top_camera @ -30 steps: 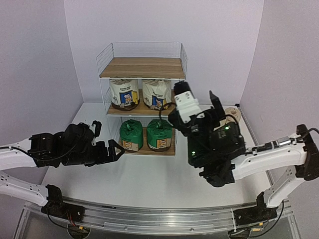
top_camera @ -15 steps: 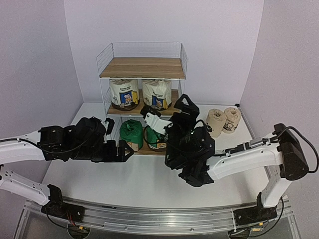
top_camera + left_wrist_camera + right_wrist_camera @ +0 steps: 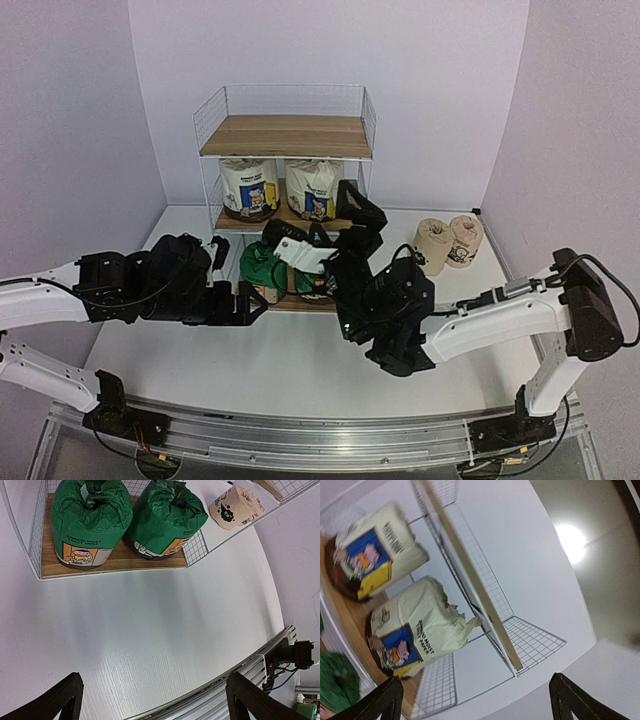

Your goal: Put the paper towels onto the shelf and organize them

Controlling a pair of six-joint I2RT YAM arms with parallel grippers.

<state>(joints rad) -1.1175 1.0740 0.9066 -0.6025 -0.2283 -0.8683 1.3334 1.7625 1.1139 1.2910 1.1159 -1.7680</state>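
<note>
- the shelf [image 3: 285, 135] stands at the back of the table [image 3: 300, 350], close to the rear wall: three wood-grain boards in a white wire frame.
- on the bottom board, the left green roll [image 3: 90, 520] and the right green roll [image 3: 165, 520] stand upright, close side by side, their printed labels toward the arms.
- on the middle board, the left white roll [image 3: 249, 187] and the right white roll [image 3: 313, 188] stand upright next to each other, blue-yellow labels facing front.
- two rolls are off the shelf, on the table to its right near the back corner: the inner tan roll [image 3: 433, 245] and the outer tan roll [image 3: 466, 238], just beside each other.
- the left gripper [image 3: 157, 700] hovers low over the table in front of the shelf's left half. its fingers are spread wide with only bare table between them.
- the right gripper [image 3: 477, 700] is raised in front of the shelf's right half and looks at the middle tier. its jaws are wide apart and hold nothing.
- from above, the right gripper hides most of the right green roll.
- the right wrist view is tilted, and the left white roll is blurred there.
</note>
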